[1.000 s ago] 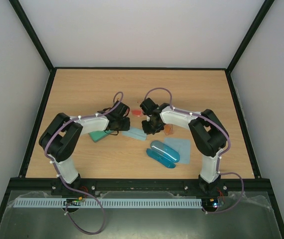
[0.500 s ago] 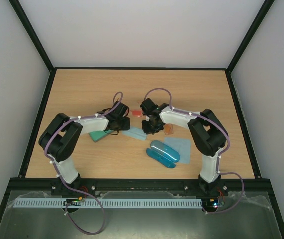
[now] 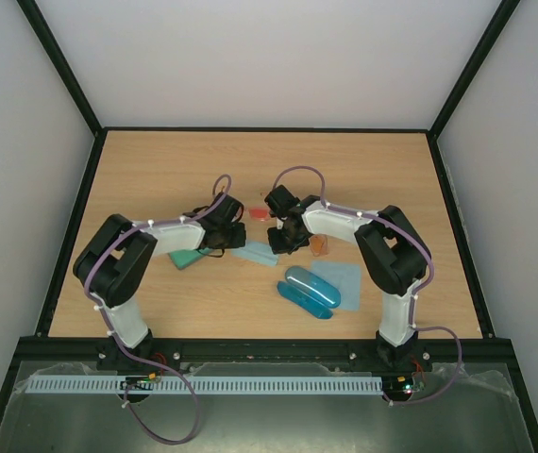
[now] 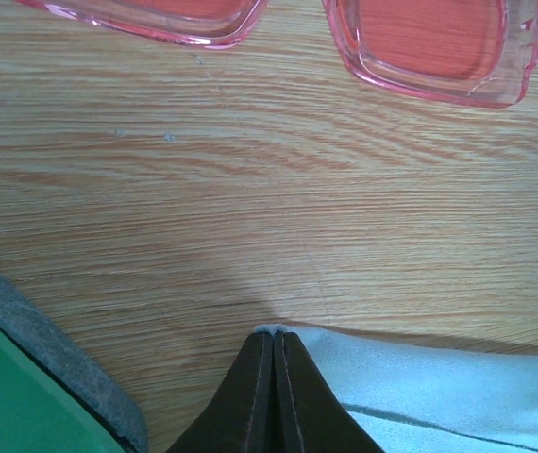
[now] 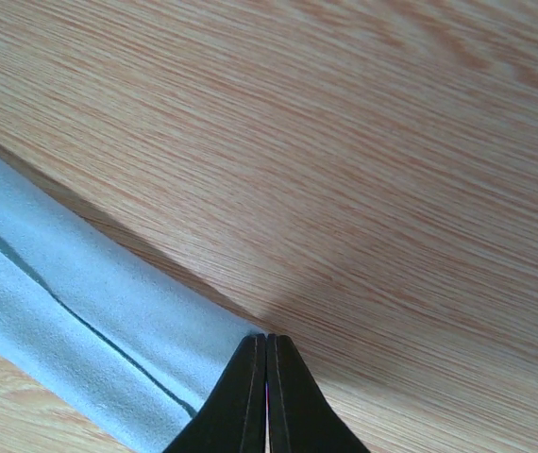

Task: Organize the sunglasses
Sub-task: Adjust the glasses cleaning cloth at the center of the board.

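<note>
**Thin pinches on a cloth, glasses close by**

I saw the left end effector [image 4: 274, 336] closed tight on a corner of the pale blue cloth [image 4: 439, 401]. The right end effector [image 5: 267, 342] was shut on another edge, seemingly of the same cloth. The red-pink sunglasses [image 4: 420, 42] lay on the counter [image 4: 250, 189] just beyond the left tips, and the orange sunglasses [image 3: 320, 245] lay near the right end effector. I judged that such shallow bites could slip, and that lifting the cloth could sweep the red-pink pair.
</note>
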Controlling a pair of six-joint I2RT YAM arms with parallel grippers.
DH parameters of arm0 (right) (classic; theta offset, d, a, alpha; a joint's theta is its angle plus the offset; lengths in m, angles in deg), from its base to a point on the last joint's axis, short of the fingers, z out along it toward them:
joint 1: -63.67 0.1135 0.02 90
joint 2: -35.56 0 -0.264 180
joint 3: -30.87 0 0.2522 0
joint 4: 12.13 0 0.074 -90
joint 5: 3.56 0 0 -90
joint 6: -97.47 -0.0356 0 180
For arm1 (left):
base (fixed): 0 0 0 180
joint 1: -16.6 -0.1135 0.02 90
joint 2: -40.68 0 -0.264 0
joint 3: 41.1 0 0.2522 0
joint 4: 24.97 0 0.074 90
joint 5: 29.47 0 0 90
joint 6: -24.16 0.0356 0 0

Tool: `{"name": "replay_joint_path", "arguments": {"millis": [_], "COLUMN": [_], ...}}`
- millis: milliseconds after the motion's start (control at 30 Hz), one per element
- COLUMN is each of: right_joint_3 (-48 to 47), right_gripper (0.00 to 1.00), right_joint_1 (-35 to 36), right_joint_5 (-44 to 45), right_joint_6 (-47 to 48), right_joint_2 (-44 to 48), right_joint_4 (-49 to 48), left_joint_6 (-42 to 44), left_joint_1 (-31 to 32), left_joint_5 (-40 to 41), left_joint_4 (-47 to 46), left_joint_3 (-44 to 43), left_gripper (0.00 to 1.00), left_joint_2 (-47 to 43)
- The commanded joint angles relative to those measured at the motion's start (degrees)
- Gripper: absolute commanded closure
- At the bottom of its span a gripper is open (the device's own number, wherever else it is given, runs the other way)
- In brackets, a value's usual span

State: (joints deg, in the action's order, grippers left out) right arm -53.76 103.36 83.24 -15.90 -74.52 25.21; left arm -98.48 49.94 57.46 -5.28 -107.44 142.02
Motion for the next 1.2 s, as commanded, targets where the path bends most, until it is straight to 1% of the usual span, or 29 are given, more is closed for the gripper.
{"name": "replay_joint_path", "arguments": {"millis": [0,533,833,1167], "right_joint_3": [-1.1,-1.7,-2.2,-5.1], "right_gripper": [0.99,0.99,0.99,0.99], "right_joint_1": [-0.2,-0.1,-0.1,1.0], "right_joint_5": [0.1,0.9,0.4,0.2], "right_joint_6": [0.2,0.5,0.6,1.2], "right_joint_2": [-1.4,4.8,5.4,6.2], "right_joint_4": [1.6,0.3,0.3,0.6], "left_joint_6": [-0.7,-3.6,-4.6,-7.3], "left_joint_1": [-0.2,-0.3,-0.2,-0.1], "left_joint_5": [0.2,1.2,2.7,5.1], "left_joint_4": [0.8,0.8,1.5,0.5], "left_joint_3": [1.9,4.9,6.6,10.7], "left_gripper": [0.98,0.98,0.98,0.97], "left_joint_2": [-1.4,-10.1,-12.2,-18.5]}}
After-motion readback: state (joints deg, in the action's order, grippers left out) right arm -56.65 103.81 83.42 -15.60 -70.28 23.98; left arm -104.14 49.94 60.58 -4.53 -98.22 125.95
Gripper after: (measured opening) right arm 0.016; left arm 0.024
